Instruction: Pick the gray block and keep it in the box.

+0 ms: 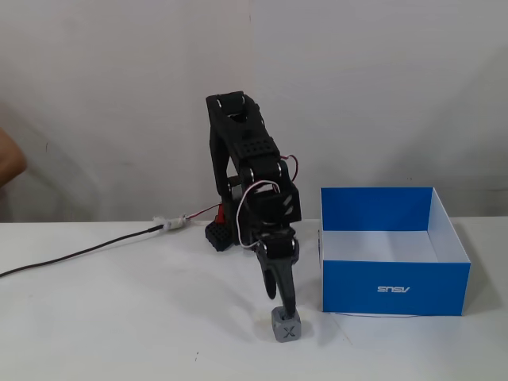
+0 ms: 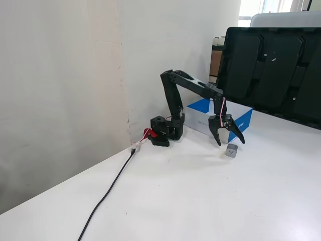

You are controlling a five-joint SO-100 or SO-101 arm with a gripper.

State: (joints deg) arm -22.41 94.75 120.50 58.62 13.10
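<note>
On the white table [image 1: 119,317], the gray block [image 1: 286,325] sits close to the near edge in a fixed view, an X mark on the face turned to the camera. It stands on the tabletop outside the box [image 1: 394,287], just beside the box's near left corner but apart from it. The blue box has low walls and a white floor, with a small white logo on its near wall, and it lies toward the right edge of the table in that view.

The black arm [image 1: 250,171] reaches forward from its base [image 1: 221,235] near the back wall, and the gripper [image 1: 282,305] points down right over the block. In a fixed view from the side, the gripper [image 2: 231,142] has its two fingers spread apart, one finger [image 2: 217,138] on each side above the block [image 2: 231,150]; whether the tips touch the block cannot be told.

A black cable [image 1: 75,255] runs from the left edge of the table toward the arm's base, ending in a white connector [image 1: 173,223] with red wires. In the side view, a dark molded panel stands behind the box [image 2: 203,108] at the table's far right. The arm's own links hide part of the box there.
</note>
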